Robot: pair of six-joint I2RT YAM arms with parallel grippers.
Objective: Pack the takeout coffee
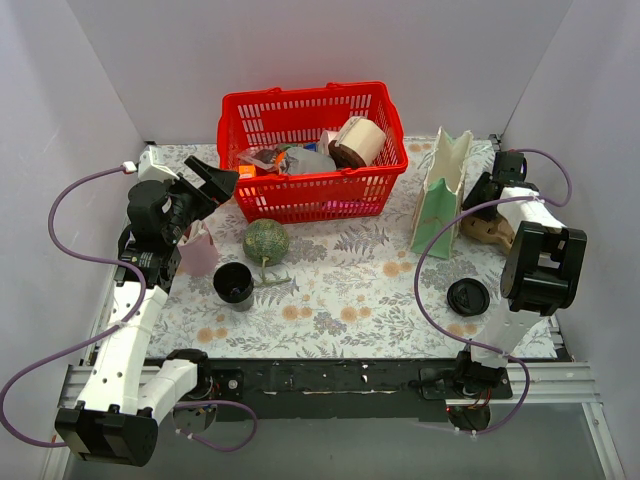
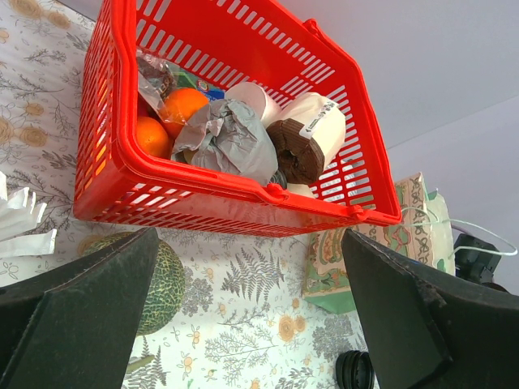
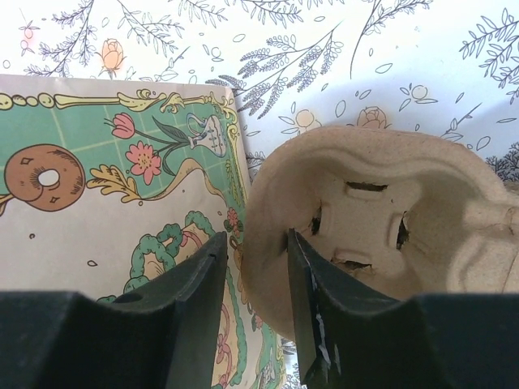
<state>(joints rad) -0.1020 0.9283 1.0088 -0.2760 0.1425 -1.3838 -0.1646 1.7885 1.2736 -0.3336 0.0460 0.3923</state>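
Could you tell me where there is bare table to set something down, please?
The widest bare patch lies mid-table, bordered by the red basket, melon, paper bag and black lid. It is crowded right of the bag, where the cup carrier sits.

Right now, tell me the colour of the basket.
The basket is red, with slotted plastic walls. It shows best in the left wrist view.
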